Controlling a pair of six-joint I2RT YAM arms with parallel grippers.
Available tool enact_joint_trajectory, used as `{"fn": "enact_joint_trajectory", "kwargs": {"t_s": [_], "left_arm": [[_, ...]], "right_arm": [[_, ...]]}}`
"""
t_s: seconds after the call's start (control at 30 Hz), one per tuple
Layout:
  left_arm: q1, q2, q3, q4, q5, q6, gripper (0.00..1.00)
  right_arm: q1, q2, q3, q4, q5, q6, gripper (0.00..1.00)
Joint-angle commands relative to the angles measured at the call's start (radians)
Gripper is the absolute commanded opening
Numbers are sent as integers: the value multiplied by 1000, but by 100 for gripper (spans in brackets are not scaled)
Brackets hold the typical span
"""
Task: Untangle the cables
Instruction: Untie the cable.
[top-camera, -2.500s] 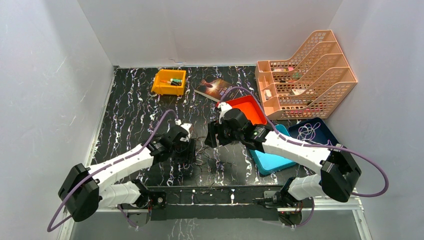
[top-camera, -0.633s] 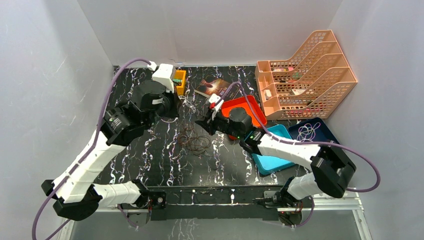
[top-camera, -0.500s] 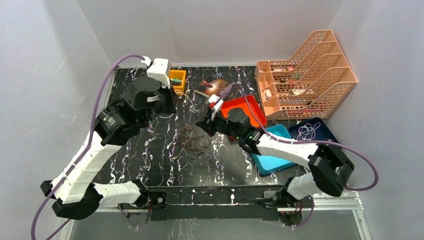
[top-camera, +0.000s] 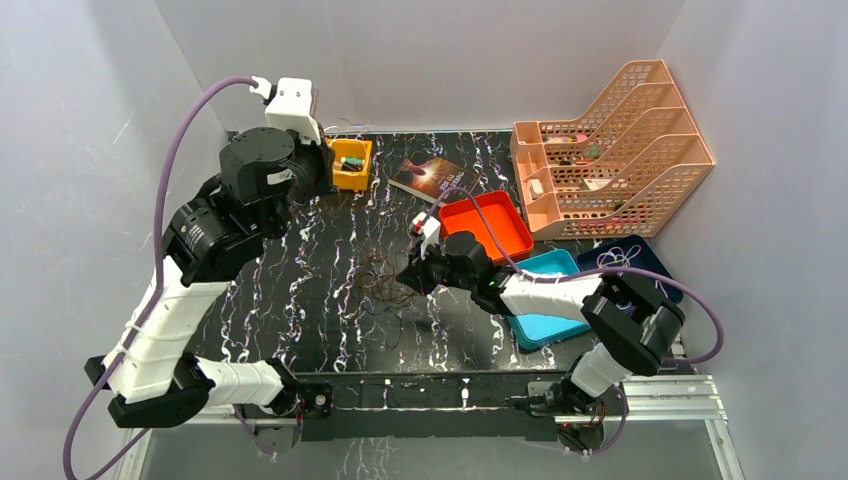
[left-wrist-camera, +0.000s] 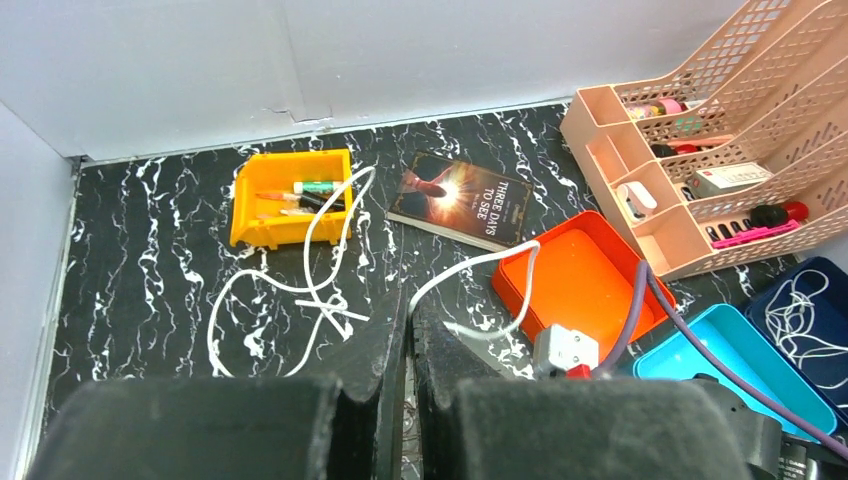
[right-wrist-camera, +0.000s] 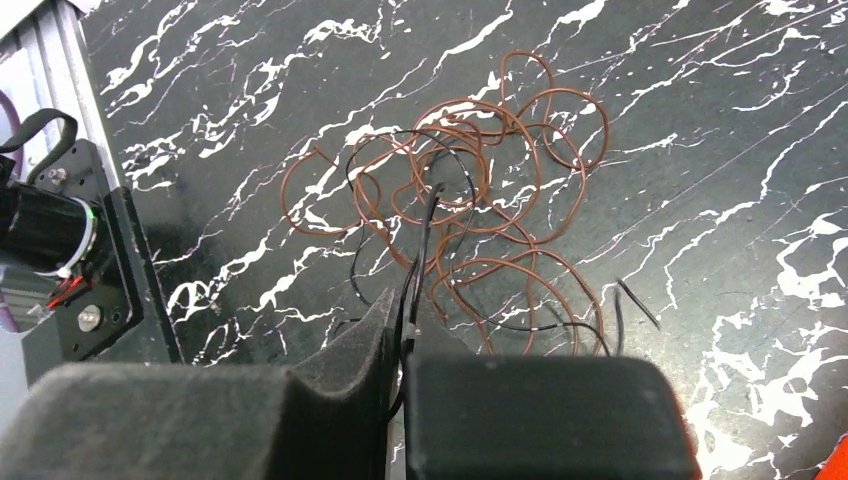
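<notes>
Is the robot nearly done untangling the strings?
Not yet, roughly partway. Done: the white cable hangs apart from the pile, by the yellow bin, with the left gripper shut on it. In hand: the right gripper pinches the black cable. Left: it and the brown cable are still looped together on the table.

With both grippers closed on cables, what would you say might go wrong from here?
1. The right gripper pinches a black cable that threads through the brown cable loops; pulling may drag the whole tangle or tighten it.
2. The white cable held by the raised left gripper hangs in the air by the yellow bin; lowering it might snag the bin.
</notes>
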Motion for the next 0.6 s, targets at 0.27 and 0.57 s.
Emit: {"fn": "enact_joint_trajectory", "kwargs": {"t_s": [0.27,0.57], "left_arm": [[-5,-12,-27,30,20,49,0],[-6,-72,-171,77,121,14,0]], "right_arm": [[3,-252,2,-106,82,-72,59],[2,-559,31,-138,123,-106,82]]}}
